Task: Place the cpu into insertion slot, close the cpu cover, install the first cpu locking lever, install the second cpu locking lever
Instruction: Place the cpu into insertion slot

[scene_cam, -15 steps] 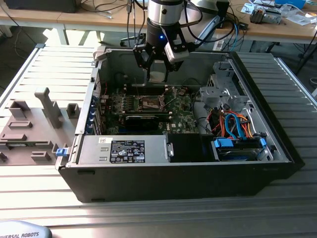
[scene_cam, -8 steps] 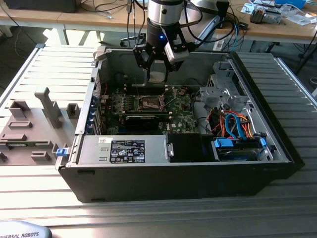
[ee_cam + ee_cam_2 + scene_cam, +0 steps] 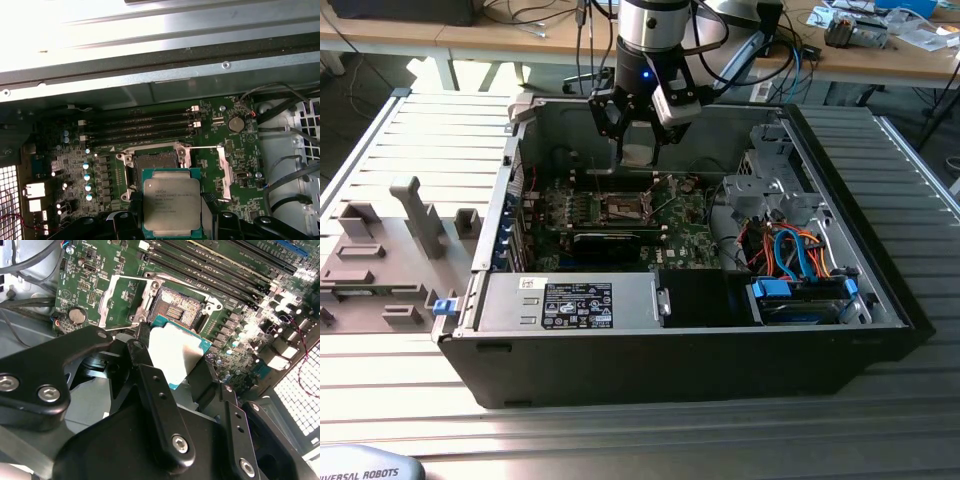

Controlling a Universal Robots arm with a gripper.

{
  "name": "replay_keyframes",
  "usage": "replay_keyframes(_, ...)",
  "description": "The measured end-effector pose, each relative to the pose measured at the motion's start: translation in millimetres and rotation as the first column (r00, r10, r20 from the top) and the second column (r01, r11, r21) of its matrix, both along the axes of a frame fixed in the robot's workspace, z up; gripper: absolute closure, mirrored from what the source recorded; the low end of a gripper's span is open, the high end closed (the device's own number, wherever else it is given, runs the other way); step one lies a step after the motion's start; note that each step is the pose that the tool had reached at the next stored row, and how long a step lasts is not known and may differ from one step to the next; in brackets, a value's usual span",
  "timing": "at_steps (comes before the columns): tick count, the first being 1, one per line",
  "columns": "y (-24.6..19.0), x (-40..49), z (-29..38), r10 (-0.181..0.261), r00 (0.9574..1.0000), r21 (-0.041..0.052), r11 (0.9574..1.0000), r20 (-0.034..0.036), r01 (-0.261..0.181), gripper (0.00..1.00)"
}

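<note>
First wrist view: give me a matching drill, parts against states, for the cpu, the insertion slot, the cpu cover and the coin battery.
Things:
1. silver-grey square cpu
2. dark-centred square insertion slot
3. thin silvery cpu cover frame
4. round silver coin battery

States:
A. swung open beside the slot
B. sits on the green circuit board, apart from the slot
C. held in the gripper
D. uncovered, nothing in it

Pairs: 1-C, 2-D, 3-A, 4-B.

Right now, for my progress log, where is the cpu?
In the first wrist view the cpu is clamped in the gripper, hovering beside the open insertion slot, not yet seated.
</note>
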State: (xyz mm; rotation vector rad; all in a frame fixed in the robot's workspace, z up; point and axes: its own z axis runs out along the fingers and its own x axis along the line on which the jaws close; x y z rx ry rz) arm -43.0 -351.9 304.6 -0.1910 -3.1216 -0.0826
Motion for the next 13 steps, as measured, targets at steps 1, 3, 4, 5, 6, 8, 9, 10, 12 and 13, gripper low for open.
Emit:
replay_keyframes(1,0.0,0.0,0.0,0.0,1.0,0.0,1.0,0.0,0.0,0.46)
replay_keyframes(3,0.0,0.0,0.0,-0.001,1.0,0.0,1.0,0.0,0.001,0.46)
replay_keyframes(4,0.0,0.0,0.0,-0.001,1.0,0.0,1.0,0.0,0.001,0.46)
replay_keyframes(5,0.0,0.0,0.0,-0.002,1.0,0.0,1.0,0.0,0.002,0.46)
replay_keyframes(6,0.0,0.0,0.0,-0.002,1.0,0.0,1.0,0.0,0.002,0.46)
replay_keyframes(8,0.0,0.0,0.0,-0.003,1.0,0.0,1.0,0.0,0.003,0.46)
replay_keyframes(9,0.0,0.0,0.0,-0.006,1.0,-0.0001,1.0,0.0,0.006,0.46)
replay_keyframes(10,0.0,0.0,0.0,-0.008,1.0,0.0,1.0,0.0,0.008,0.46)
replay_keyframes(12,0.0,0.0,0.0,-0.008,1.0,0.0,1.0,0.0,0.008,0.46)
replay_keyframes(13,0.0,0.0,0.0,-0.009,1.0,0.0,1.0,0.0,0.009,0.46)
